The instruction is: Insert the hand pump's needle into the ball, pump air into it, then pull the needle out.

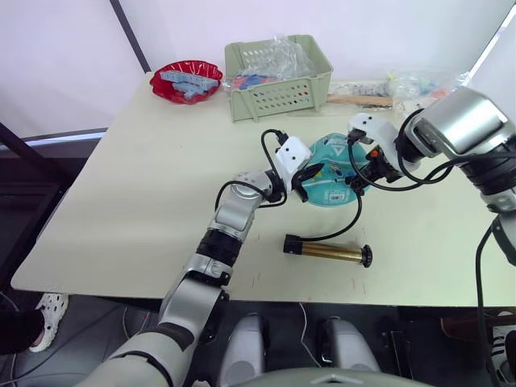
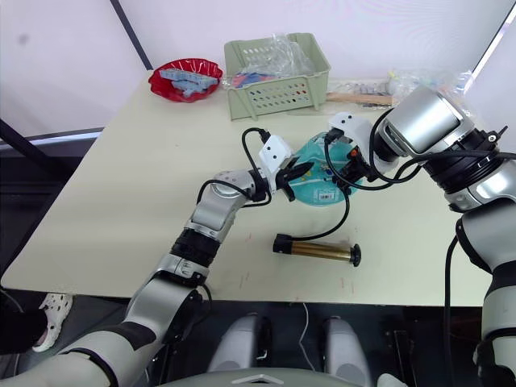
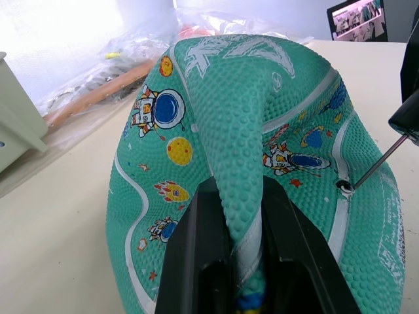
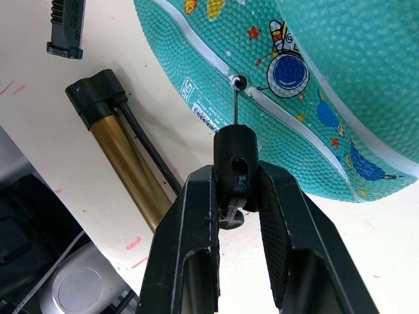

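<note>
While my left gripper (image 3: 239, 261) jaws are pinching ball (image 3: 249, 118) on table (image 1: 145, 177), right gripper (image 4: 239, 190) jaws are clamping needle (image 4: 235, 104) fitting, tip meeting valve; judging insertion step, needing straight push; hand pump (image 1: 326, 251) lying nearby

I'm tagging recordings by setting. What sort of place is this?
Probably an indoor lab or test workspace: a plain cream table with a green basket and red bowl of bagged items, and a monitor behind.

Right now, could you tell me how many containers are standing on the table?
2: a red bowl at the far left corner, and a green basket beside it, behind the ball. Others may be hidden.
</note>
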Available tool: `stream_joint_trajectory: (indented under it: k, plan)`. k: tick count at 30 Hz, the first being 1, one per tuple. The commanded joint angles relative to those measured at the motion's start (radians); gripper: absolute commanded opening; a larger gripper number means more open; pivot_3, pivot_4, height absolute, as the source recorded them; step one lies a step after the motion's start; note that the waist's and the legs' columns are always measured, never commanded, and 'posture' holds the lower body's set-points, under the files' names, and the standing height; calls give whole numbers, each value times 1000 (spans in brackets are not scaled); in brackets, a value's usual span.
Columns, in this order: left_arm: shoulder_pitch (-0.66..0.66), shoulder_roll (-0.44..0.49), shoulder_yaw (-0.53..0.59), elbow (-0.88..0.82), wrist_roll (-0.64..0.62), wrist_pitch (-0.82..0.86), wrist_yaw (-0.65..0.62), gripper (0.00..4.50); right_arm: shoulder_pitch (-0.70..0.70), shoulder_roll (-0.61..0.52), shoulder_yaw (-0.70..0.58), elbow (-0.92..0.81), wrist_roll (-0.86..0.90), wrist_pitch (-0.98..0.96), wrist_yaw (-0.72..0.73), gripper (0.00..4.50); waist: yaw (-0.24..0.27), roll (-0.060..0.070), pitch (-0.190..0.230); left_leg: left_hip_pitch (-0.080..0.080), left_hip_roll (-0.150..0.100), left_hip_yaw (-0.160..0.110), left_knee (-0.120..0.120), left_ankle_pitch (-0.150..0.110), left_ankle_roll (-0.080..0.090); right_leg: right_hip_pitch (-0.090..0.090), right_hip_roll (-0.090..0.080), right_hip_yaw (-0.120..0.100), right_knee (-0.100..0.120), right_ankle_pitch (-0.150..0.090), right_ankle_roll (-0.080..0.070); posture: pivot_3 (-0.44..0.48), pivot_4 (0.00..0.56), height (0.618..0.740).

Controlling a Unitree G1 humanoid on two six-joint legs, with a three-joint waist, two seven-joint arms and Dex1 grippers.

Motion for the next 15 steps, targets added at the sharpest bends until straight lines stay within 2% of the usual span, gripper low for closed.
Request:
stream_joint_trajectory:
  k: [1, 15]
  plan:
    - [16, -13, -32, 15, 12, 10, -10, 45, -26, -8, -55, -7, -8, -16, 5, 317, 0, 0, 0, 0, 0, 0, 0, 0, 0, 0, 0, 0, 0, 0, 0, 0, 150, 738]
    - [16, -17, -30, 14, 10, 16, -8, 45, -12, 2, -61, 15, -33, -41, 14, 317, 1, 0, 0, 0, 0, 0, 0, 0, 0, 0, 0, 0, 0, 0, 0, 0, 150, 738]
